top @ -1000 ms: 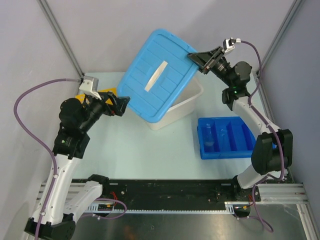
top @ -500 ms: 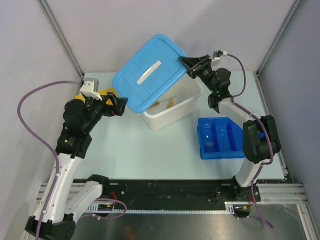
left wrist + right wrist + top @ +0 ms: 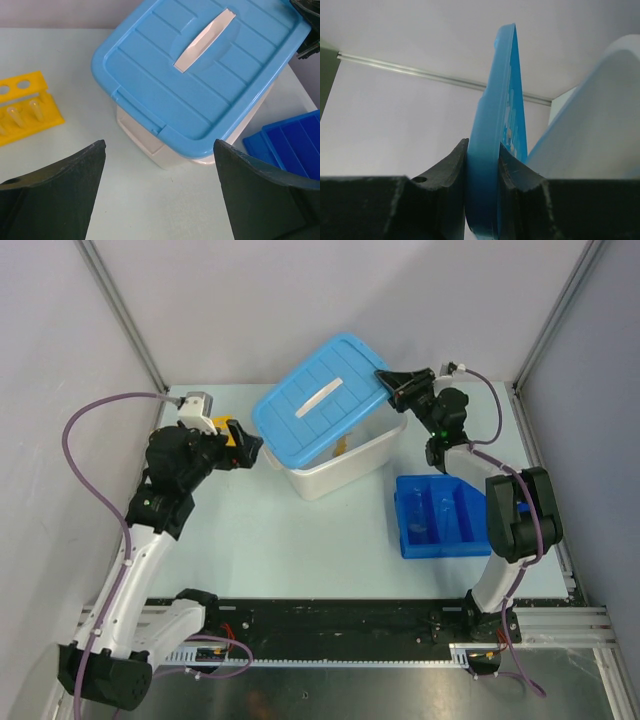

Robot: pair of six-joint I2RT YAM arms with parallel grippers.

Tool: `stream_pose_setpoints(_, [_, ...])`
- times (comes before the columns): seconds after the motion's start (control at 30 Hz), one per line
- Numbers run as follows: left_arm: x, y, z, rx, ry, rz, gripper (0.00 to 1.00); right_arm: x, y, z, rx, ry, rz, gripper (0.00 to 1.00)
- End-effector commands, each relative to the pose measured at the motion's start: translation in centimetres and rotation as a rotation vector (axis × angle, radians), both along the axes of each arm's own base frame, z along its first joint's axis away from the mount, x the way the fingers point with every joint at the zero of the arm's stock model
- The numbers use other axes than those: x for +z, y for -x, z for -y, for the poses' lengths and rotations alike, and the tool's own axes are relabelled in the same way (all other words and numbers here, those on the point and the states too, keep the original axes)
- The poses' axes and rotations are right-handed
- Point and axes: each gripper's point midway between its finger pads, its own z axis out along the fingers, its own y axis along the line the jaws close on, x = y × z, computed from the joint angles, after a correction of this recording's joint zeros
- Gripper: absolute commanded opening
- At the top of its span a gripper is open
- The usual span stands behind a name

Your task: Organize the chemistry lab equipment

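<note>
Pinching the far right corner of the blue lid [image 3: 502, 100], the right pincer [image 3: 482, 155] holds it askew over the white tub [image 3: 350, 468]; its wrist view shows both fingers pressed on the plastic. The left pincer [image 3: 160, 147] hangs spread and empty. Only its wrist view shows the yellow rack [image 3: 27, 107] clearly, on the surface [image 3: 75, 50] left of the tub, with short clear tubes [image 3: 35, 110] in it.

Overhead view looks down; wrist views sit close — all share the lid [image 3: 318, 412].
</note>
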Motion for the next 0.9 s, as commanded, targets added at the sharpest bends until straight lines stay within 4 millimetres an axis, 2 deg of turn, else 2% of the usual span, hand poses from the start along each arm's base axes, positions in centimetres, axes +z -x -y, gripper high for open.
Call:
stream_pose_setpoints(0.0, [0.2, -0.4, 0.6, -0.025, 0.031, 0.013, 0.92, 0.7, -0.1, 1.1, -0.012, -0.042, 0.031, 0.0])
stream_pose_setpoints(0.23, [-0.8, -1.1, 1.0, -0.036, 0.042, -0.026, 0.89, -1.6, -0.6, 2.1, -0.016, -0.066, -0.007, 0.0])
stream_pose_setpoints(0.43, [-2.3, -1.9, 1.8, -0.06, 0.064, -0.082, 0.86, -3.3, -0.3, 2.2, -0.005, -0.07, -0.035, 0.0])
stream_pose_setpoints(0.87, [-5.5, -4.9, 2.6, -0.056, 0.067, -0.187, 0.77, -4.6, 0.7, 3.6, -0.037, -0.08, -0.086, 0.03])
